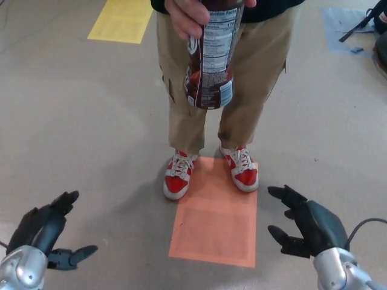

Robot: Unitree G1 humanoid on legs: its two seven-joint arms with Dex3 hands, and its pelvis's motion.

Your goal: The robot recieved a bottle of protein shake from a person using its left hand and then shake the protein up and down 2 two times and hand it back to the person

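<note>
Brown protein shake bottle [208, 57] hangs up top in the person's hand [188, 17], well apart from my left hand [42, 235], fingers spread, empty. Right hand [308, 222] open too. Reaching that far, I could knock it or grab badly.

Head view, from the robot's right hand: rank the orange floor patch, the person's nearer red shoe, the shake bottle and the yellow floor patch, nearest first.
From the right hand:
1. Orange floor patch, just to its left.
2. Red shoe, ahead, on the patch's far corner.
3. Shake bottle, held in the person's hand, top centre.
4. Yellow floor patch, far upper left.
</note>
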